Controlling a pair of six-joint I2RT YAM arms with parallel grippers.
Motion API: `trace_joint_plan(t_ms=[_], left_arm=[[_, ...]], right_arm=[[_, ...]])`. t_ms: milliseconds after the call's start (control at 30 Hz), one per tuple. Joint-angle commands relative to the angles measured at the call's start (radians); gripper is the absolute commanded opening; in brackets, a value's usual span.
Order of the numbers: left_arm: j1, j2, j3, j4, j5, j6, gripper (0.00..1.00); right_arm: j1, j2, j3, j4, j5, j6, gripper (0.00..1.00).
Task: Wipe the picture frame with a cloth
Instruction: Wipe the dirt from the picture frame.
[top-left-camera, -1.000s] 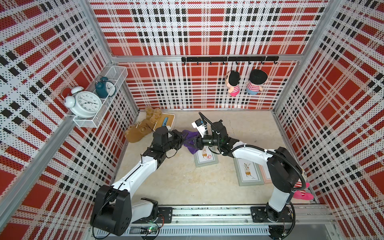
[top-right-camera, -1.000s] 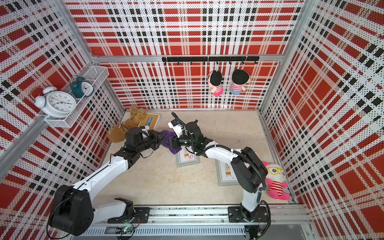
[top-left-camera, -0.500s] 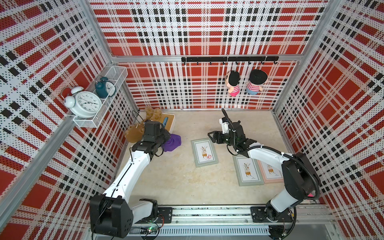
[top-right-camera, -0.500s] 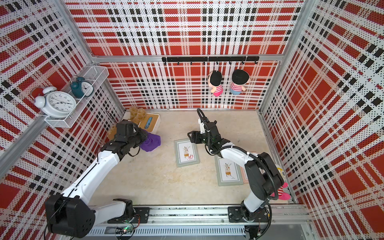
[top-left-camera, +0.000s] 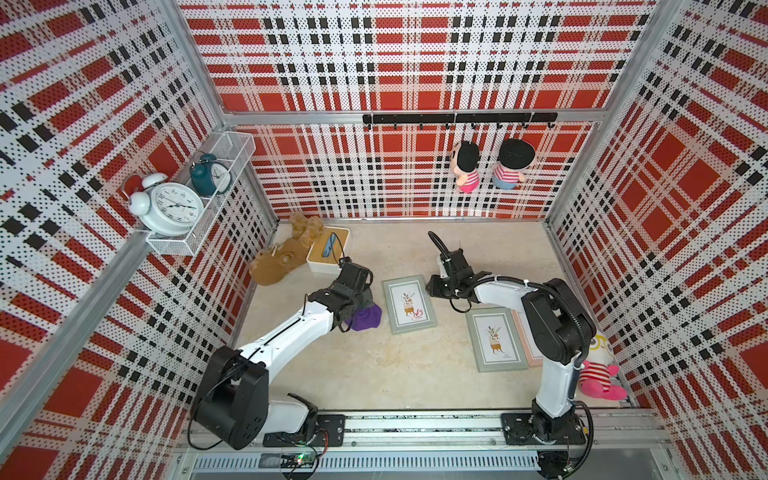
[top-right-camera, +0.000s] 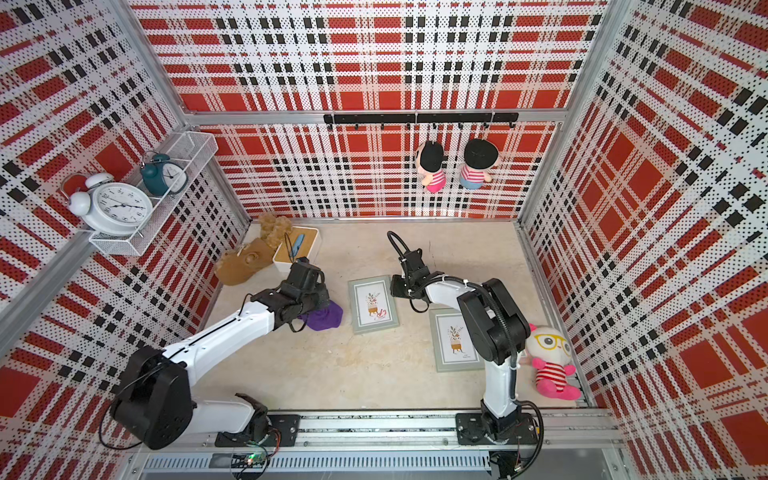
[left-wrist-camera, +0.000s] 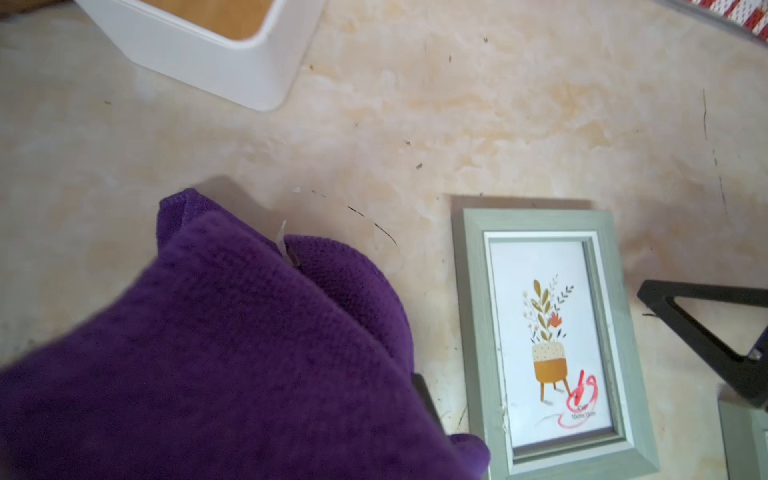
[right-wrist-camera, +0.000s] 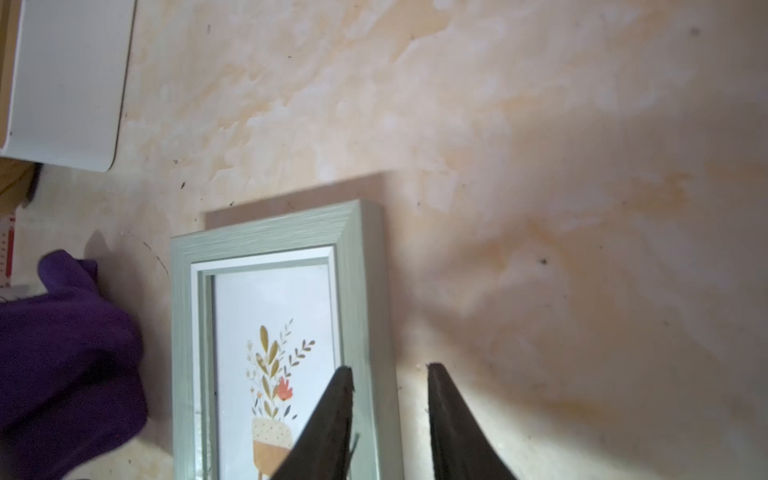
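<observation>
— Item one, the cloth (top-left-camera: 366, 318)?
— Deep purple, bunched. It sits mid-bench (top-left-camera: 374, 374), toward the left edge, just beside the picture frame (top-left-camera: 409, 305) and not on it. The left gripper (top-left-camera: 358, 301) is pressed together on a fold. In the left wrist view the fabric hides most of both fingers.

— Item two, the picture frame?
— Sage green, lying flat, glass up, with its long sides running toward the rear edge. Flower-pot print. There is one red scribble (left-wrist-camera: 579, 399) on the half of the glass nearer the front edge. A second green frame (top-left-camera: 496, 338) lies nearer the right edge and is not concerned.

— Item three, the right gripper (right-wrist-camera: 388, 370)?
— Spread. It stands astride the frame's long rail on the side away from the cloth. One finger is over the edge of the glass, the other over bare bench, clear of the rail.

— Step in hand?
— By my reading, setup for the wipe. The cloth is in grip, the frame is about to be steadied, and no fabric is on the glass yet.

— What does the next move call for?
— Probably two things. The right gripper closes on that rail, or bears against it, so the frame cannot slide. The left arm then carries the cloth over the rail beside it, sets it on the glass and rubs across the scribble with light downward pressure. Too much sideways push would likely skate the frame over the smooth bench.
</observation>
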Motion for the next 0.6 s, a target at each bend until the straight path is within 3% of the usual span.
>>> trace_joint_plan(t_ms=[0, 233, 567], left_arm=[[-0.027, 0.048, -0.007, 0.133, 0.017, 0.000, 0.00], [-0.029, 0.138, -0.045, 0.312, 0.129, 0.004, 0.00], [-0.021, 0.314, 0.118, 0.316, 0.125, -0.009, 0.00]], right_arm=[[-0.008, 0.013, 0.010, -0.009, -0.021, 0.003, 0.29], [-0.010, 0.022, -0.015, 0.029, -0.080, -0.012, 0.30], [-0.012, 0.055, -0.024, 0.022, -0.093, 0.000, 0.18]])
